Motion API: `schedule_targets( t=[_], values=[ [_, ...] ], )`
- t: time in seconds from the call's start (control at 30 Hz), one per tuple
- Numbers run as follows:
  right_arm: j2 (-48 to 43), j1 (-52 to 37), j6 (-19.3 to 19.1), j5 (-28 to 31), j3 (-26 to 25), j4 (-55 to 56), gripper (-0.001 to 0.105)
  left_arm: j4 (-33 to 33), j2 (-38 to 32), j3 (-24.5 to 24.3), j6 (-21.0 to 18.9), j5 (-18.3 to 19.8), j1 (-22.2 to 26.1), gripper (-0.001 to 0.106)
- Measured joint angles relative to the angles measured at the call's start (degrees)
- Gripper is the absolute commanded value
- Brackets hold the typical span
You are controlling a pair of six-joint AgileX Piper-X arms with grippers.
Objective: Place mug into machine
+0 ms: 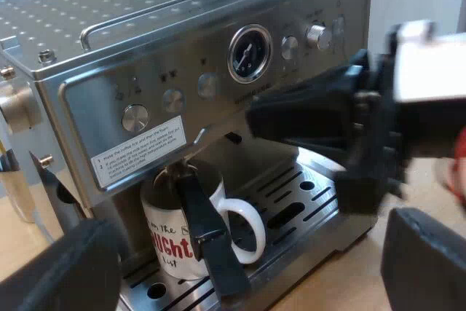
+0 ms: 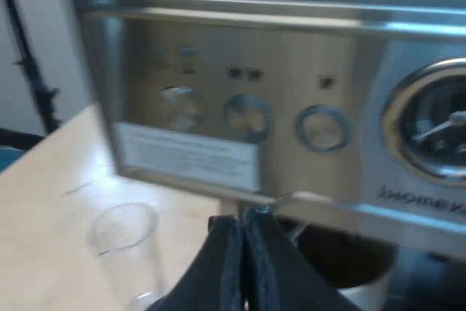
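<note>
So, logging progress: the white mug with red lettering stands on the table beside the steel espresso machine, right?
No. The white mug with red lettering stands on the slotted drip tray of the steel espresso machine, not on the table beside it; the left wrist view shows this.

Left claw (image 1: pixel 244 264): spread wide, the two black fingers (image 1: pixel 58 271) well apart with a broad gap between them, nothing gripped. Right claw (image 2: pixel 244 253): both fingers pressed flat together with only a thin seam showing, tips pointing away from its camera. Right arm (image 1: pixel 320 111): crosses ahead of the left claw, roughly level, its black body tapering toward the tip.
</note>
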Motion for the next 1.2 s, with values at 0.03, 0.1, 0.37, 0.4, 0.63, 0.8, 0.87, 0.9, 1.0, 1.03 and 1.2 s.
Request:
schedule_targets(
  t=[0.03,0.1,0.37,0.4,0.63,0.8,0.87,0.9,1.0,1.03,1.2],
  values=[
    [0.5,-0.8,-0.1,0.0,-0.4,0.0,0.000,0.0,0.0,0.0,0.0,0.0,0.0,0.079],
    [1.0,-1.9,0.0,0.0,-1.0,0.0,0.000,0.0,0.0,0.0,0.0,0.0,0.0,0.079],
    [3.7,-5.8,0.0,-3.0,-3.2,-0.4,0.000,0.0,0.0,0.0,0.0,0.0,0.0,0.079],
    [3.8,-5.9,0.0,-3.0,-3.4,-0.5,0.000,0.0,0.0,0.0,0.0,0.0,0.0,0.079],
    [5.8,-6.4,0.0,-4.1,-3.6,-2.8,0.000,0.0,0.0,0.0,0.0,0.0,0.0,0.079],
    [7.1,-6.4,0.0,-4.2,-3.6,-4.4,0.000,0.0,0.0,0.0,0.0,0.0,0.0,0.079],
    [7.4,-6.4,0.0,-3.8,-3.6,-5.5,0.000,0.0,0.0,0.0,0.0,0.0,0.0,0.079],
    [7.5,-6.4,0.0,-3.3,-3.6,-5.7,0.000,0.0,0.0,0.0,0.0,0.0,0.0,0.079],
    [7.5,-6.4,0.0,-2.0,-3.6,-6.0,0.000,0.0,0.0,0.0,0.0,0.0,0.0,0.079],
    [7.5,-6.3,0.0,-1.4,-3.6,-6.0,0.000,0.0,0.0,0.0,0.0,0.0,0.0,0.079],
    [7.5,-6.3,-0.1,0.1,-3.6,-6.1,0.000,0.0,0.0,0.0,0.0,0.0,0.0,0.079]
  ],
)
